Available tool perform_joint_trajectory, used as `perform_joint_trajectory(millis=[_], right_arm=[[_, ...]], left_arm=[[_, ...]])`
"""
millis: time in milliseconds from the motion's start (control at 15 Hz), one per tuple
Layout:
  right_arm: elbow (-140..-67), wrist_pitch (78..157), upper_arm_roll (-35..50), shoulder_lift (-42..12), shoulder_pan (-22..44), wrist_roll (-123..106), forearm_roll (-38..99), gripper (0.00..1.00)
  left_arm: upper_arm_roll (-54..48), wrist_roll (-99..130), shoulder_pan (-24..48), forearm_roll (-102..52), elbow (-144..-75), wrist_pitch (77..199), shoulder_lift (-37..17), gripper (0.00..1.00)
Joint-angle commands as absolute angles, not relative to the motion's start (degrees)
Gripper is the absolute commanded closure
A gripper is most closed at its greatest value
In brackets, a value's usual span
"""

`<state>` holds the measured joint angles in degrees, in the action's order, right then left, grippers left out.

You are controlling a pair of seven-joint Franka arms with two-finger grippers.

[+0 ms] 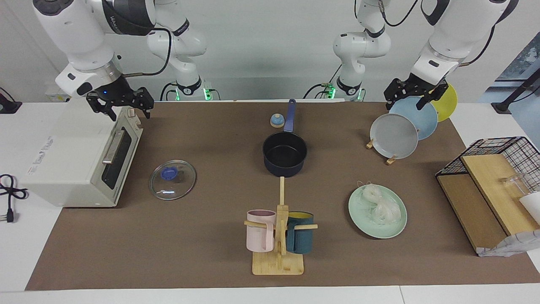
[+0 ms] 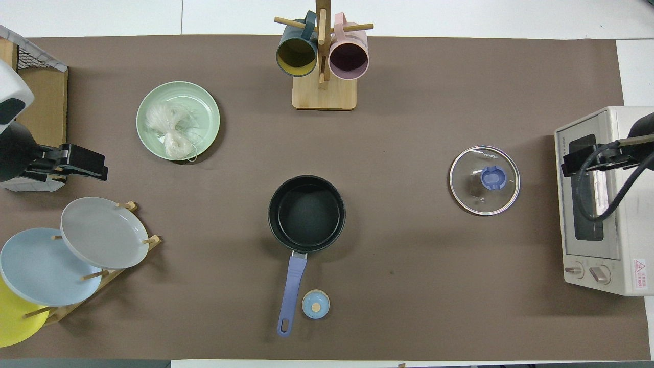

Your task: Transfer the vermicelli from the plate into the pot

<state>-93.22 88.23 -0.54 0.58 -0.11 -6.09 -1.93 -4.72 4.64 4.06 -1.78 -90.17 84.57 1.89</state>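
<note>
The vermicelli (image 1: 379, 207) is a whitish looped clump on the mint-green plate (image 1: 396, 226), toward the left arm's end of the table. It also shows in the overhead view (image 2: 171, 130) on the plate (image 2: 204, 110). The dark navy pot (image 1: 284, 154) stands mid-table with nothing in it, nearer to the robots than the plate, with its blue handle (image 2: 291, 286) pointing toward the robots. My left gripper (image 1: 415, 96) hangs open in the air over the plate rack. My right gripper (image 1: 122, 105) hangs open over the toaster oven. Both hold nothing.
A rack with grey (image 1: 394, 135), light blue and yellow plates stands under the left gripper. A wire basket (image 1: 493, 181), a mug tree (image 1: 278, 236) with pink and teal mugs, a glass lid (image 1: 173, 179), a toaster oven (image 1: 80, 160) and a small blue knob (image 1: 276, 120) are also on the table.
</note>
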Motion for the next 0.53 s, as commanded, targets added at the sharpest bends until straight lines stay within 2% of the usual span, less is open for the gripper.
perform_joint_trajectory(millis=[0, 200, 333, 467], right_arm=[[-97.02, 92.10, -0.26, 2.72, -0.27, -5.54, -1.40, 0.00], [-99.05, 96.93, -0.18, 3.25, -0.79, -7.46, -0.53, 0.00], [-99.93, 97.73, -0.18, 2.82, -0.26, -7.29, -0.44, 0.00], [-102.82, 101.75, -0.09, 1.68, 0.17, -7.38, -0.35, 0.00]], left_arm=[[-4.66, 6.67, 4.13, -2.11, -89.47, 86.39, 1.49, 0.00], [-4.66, 7.21, 4.31, -2.20, -89.82, 88.42, 0.27, 0.00], [-4.57, 9.65, 4.39, -2.81, -89.39, 90.68, -4.11, 0.00], [-4.57, 12.38, 4.31, -2.90, -89.30, 95.17, -9.64, 0.00]])
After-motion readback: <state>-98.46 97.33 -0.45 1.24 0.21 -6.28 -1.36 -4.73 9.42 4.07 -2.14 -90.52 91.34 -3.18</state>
